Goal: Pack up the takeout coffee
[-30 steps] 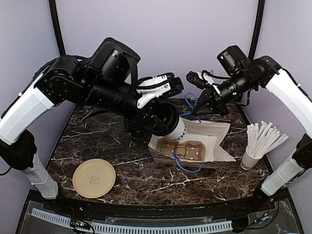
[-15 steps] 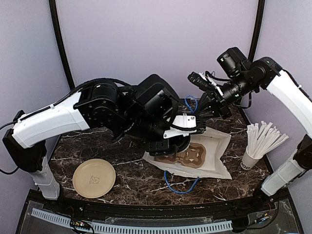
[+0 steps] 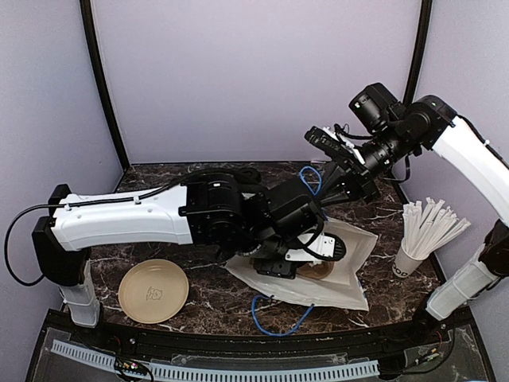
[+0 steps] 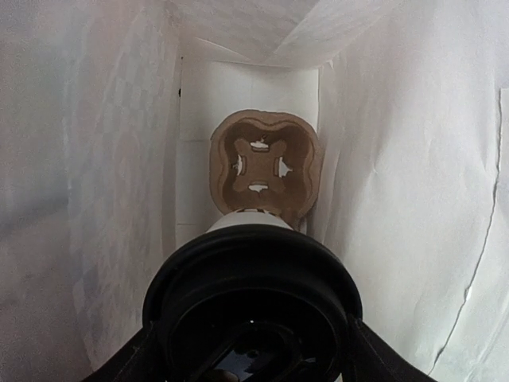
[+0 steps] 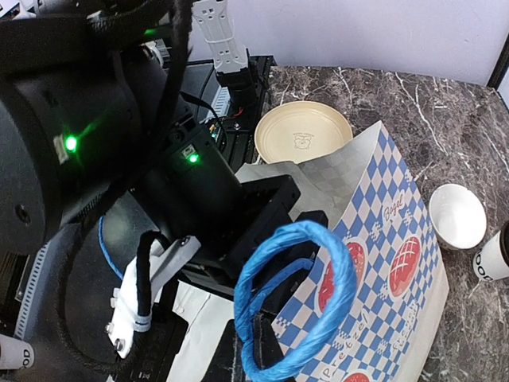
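My left gripper (image 4: 250, 354) is shut on a white paper coffee cup with a black lid (image 4: 253, 294). It holds the cup inside the white paper bag (image 4: 413, 159), lid towards the camera. A brown cardboard cup carrier (image 4: 266, 163) lies deeper in the bag, just beyond the cup. In the top view the left arm reaches into the bag (image 3: 350, 274) at table centre. My right gripper (image 3: 340, 171) is shut on the bag's blue rope handle (image 5: 296, 306) and holds it up above the bag's back edge. Another white cup (image 5: 495, 259) stands at the right edge of the right wrist view, cut off.
A cup bristling with white sticks (image 3: 415, 251) stands at the right. A cream plate (image 3: 153, 291) lies at the front left. A low white bowl (image 5: 457, 216) sits beside the bag. The bag's second blue handle (image 3: 274, 317) trails towards the front edge.
My left arm swung down and right, carrying the lidded cup from above the carrier into the bag's mouth. The bag shifted forward and tipped towards the front. The right gripper kept the handle raised.
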Tool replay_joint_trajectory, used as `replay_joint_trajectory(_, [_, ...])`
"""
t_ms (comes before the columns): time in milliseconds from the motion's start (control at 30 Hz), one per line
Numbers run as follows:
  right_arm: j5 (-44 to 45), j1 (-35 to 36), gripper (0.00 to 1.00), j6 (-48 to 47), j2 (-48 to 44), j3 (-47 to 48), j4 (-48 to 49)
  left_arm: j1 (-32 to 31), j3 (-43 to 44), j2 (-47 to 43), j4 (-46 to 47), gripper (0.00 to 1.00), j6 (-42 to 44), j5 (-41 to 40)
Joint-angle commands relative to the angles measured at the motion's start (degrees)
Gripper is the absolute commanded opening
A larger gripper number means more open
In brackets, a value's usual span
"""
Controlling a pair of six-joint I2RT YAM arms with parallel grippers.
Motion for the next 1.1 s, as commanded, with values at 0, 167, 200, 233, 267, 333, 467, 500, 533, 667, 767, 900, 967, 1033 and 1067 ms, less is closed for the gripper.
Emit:
replay_joint_trajectory(0, [-2.8, 1.2, 0.0, -1.05, 0.81, 1.25, -0.85, -1.48, -2.16, 0.0, 0.98, 0.66, 3.4, -4.66])
replay_joint_trajectory(167, [-2.85, 1.72, 0.0, -1.31, 1.43, 1.56, -1.08, -2.14, -5.4, -0.35, 1.6, 0.66, 4.85, -8.7])
replay_joint_trajectory(200, [-2.84, 1.86, 0.0, -1.31, 1.66, 1.65, -1.15, -2.21, -6.12, -0.43, 1.87, 0.66, 5.01, -9.23])
replay_joint_trajectory(233, [-2.88, 1.88, 0.0, -1.31, 1.77, 1.8, -1.24, -2.44, -6.81, -0.47, 1.87, 0.66, 5.16, -10.16])
replay_joint_trajectory(267, [-2.92, 1.92, 0.0, -1.39, 1.86, 1.9, -1.4, -2.53, -7.39, -0.61, 2.09, 0.66, 5.29, -10.66])
replay_joint_trajectory(333, [-3.09, 2.06, 0.0, -1.48, 1.88, 2.2, -1.58, -2.73, -9.15, -0.91, 2.19, 0.65, 5.55, -12.38])
replay_joint_trajectory(467, [-3.19, 2.14, 0.0, -1.58, 1.8, 2.28, -1.78, -2.8, -11.8, -1.84, 2.97, 0.64, 5.58, -13.92])
replay_joint_trajectory(500, [-3.26, 2.18, 0.0, -1.63, 1.75, 2.23, -1.78, -2.76, -12.25, -1.97, 3.25, 0.64, 5.86, -14.27])
replay_joint_trajectory(533, [-3.34, 2.18, 0.0, -1.66, 1.71, 2.17, -1.77, -2.73, -12.44, -2.17, 3.89, 0.64, 6.21, -14.34])
replay_joint_trajectory(667, [-3.54, 2.25, 0.0, -1.67, 1.84, 2.13, -1.77, -2.66, -13.12, -2.26, 5.57, 0.64, 7.36, -15.72])
replay_joint_trajectory(767, [-3.54, 2.28, 0.0, -1.82, 2.01, 2.41, -1.92, -2.24, -14.54, -2.82, 8.63, 0.63, 8.1, -15.82])
replay_joint_trajectory(900, [-3.15, 2.28, 0.0, -1.84, 2.32, 2.48, -1.87, -1.31, -16.97, -4.87, 13.07, 0.63, 9.18, -13.99])
replay_joint_trajectory(967, [-3.08, 2.28, 0.0, -1.84, 2.4, 2.42, -1.86, -0.72, -17.78, -5.01, 13.65, 0.63, 9.54, -13.56])
replay_joint_trajectory(1033, [-3.1, 2.28, 0.0, -1.75, 2.41, 2.48, -1.87, -0.13, -18.2, -5.0, 13.77, 0.63, 9.52, -13.36])
replay_joint_trajectory(1067, [-3.04, 2.28, 0.0, -1.68, 2.49, 2.56, -1.87, 0.35, -18.44, -5.04, 13.89, 0.63, 9.3, -12.77])
